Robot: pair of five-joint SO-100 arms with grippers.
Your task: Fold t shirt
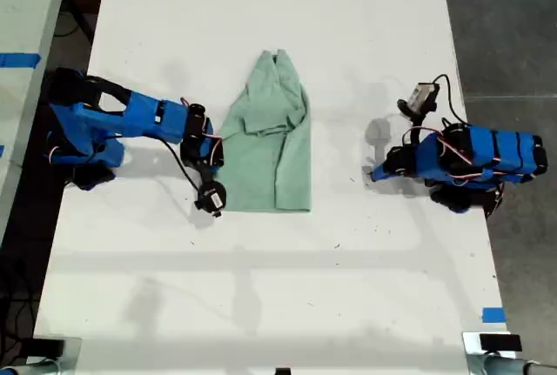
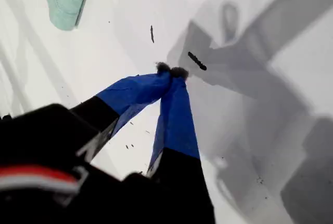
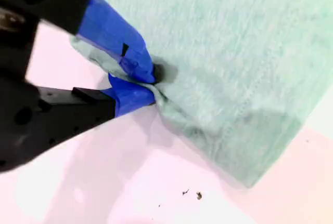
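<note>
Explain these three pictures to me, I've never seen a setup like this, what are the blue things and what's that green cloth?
The blue things are two small robot arms on a white table, seen from overhead in the exterior view. The other two pictures come from cameras on the arms' grippers. The green cloth is a t shirt, lying partly folded between the arms. My second gripper, on the arm at the exterior view's left, is pinched shut on the shirt's edge. My first gripper, on the arm at the exterior view's right, is shut on nothing and points at bare table, with the shirt only at the corner of its picture.
</note>
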